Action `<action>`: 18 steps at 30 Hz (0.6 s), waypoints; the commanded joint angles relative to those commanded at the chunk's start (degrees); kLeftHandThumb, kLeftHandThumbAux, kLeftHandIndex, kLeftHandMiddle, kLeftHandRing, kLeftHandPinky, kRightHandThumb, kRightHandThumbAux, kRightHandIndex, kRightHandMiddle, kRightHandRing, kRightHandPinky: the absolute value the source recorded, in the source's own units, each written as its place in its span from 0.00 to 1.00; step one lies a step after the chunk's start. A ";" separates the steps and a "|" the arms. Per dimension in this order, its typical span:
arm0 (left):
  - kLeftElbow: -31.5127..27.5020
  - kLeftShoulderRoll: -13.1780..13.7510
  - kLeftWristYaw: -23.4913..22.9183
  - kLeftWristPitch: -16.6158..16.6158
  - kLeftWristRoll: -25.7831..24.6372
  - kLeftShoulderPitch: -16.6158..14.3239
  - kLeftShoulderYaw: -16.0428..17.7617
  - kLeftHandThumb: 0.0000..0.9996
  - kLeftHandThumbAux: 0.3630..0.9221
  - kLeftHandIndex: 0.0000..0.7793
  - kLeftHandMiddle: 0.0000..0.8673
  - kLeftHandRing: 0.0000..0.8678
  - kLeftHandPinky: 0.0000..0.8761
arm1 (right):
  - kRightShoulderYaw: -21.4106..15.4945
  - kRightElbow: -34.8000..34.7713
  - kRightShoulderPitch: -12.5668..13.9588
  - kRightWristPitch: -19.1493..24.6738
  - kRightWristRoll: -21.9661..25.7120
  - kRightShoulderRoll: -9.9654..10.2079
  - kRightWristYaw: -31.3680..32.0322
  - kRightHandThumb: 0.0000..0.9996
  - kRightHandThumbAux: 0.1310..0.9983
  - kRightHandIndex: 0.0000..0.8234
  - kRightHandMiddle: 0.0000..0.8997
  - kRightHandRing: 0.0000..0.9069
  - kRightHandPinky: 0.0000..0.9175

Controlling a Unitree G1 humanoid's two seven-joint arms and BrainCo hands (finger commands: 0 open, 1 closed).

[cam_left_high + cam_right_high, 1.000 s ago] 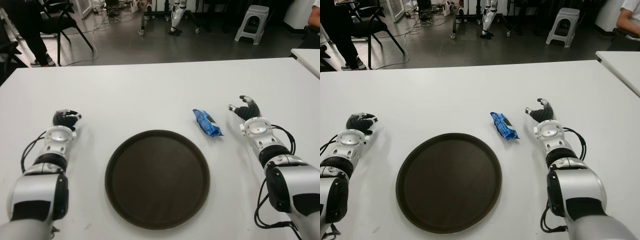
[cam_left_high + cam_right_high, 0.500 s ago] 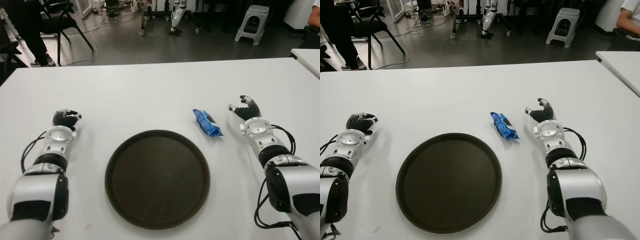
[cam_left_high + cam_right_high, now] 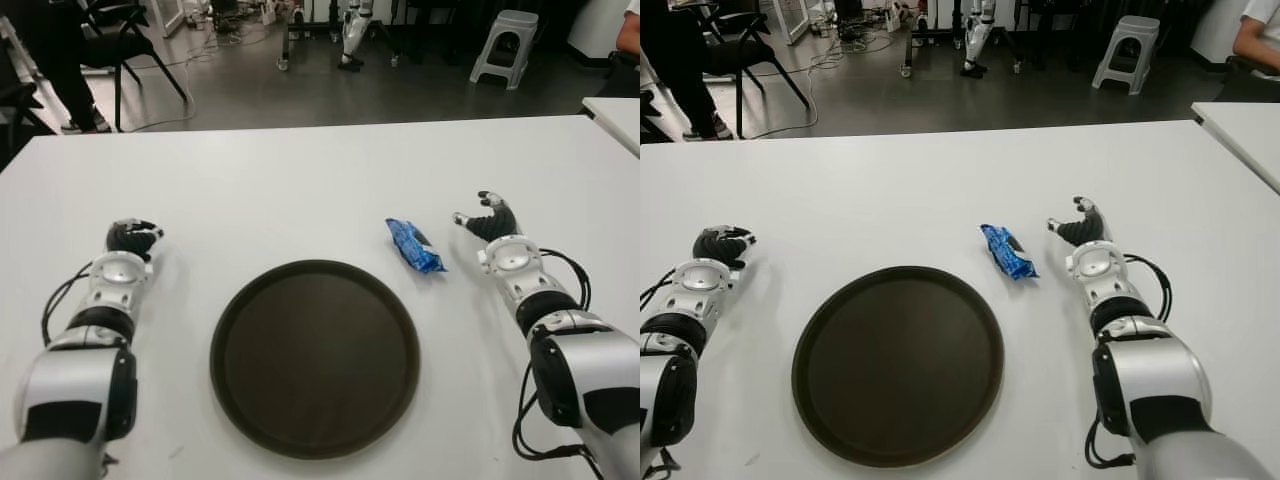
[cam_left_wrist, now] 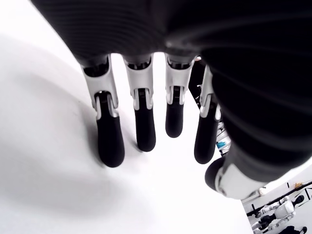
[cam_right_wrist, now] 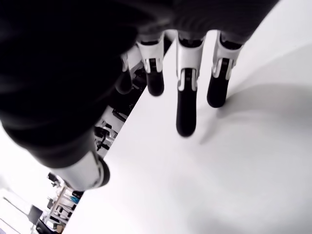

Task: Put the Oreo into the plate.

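Here, a white table carries a round dark plate near its front edge, centred between the robot's two forearms. The Oreo, a small blue packet, lies flat on the table just beyond and to the right of the plate's rim, apart from it and not on it. The right hand shows to the right of the packet, near it but not touching; its forearm runs back toward the robot along the right side of the plate, with a black cable looping beside the wrist. In the right wrist view the fingers hang extended and slightly parted above the table, a shadow beneath them, and they hold nothing; the thumb is set off to one side. The left hand shows well to the left of the plate, its forearm likewise angled back toward the robot with a cable at the wrist. In the left wrist view its fingers are straight and spaced apart over the bare table, empty, with the thumb tip low beside them. Beyond the far edge of the table: a dark floor with cables, a black chair at the left, a grey stool at the right, and a second white table at the right margin.
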 joint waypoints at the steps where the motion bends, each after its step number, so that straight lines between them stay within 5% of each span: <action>1: -0.01 -0.03 0.03 -0.03 -0.03 0.00 0.02 0.68 0.64 0.51 0.22 0.23 0.22 | 0.06 0.01 0.01 -0.02 -0.04 -0.02 -0.11 0.33 0.68 0.12 0.12 0.14 0.20; 5: -0.03 -0.19 0.13 -0.13 -0.09 0.01 0.09 0.68 0.64 0.51 0.21 0.22 0.21 | 0.32 0.01 0.07 -0.23 -0.39 -0.11 -0.47 0.32 0.67 0.10 0.11 0.13 0.19; 12: -0.05 -0.42 0.22 -0.15 -0.04 -0.03 0.01 0.68 0.64 0.51 0.21 0.23 0.24 | 2.66 -0.07 0.11 -1.00 -2.81 -0.52 -1.39 0.19 0.54 0.01 0.01 0.02 0.05; 18: -0.01 -0.57 0.43 0.10 0.07 -0.14 -0.11 0.68 0.64 0.51 0.20 0.23 0.24 | 6.33 -0.06 0.20 -1.70 -6.29 -0.94 -2.44 0.18 0.40 0.00 0.00 0.00 0.00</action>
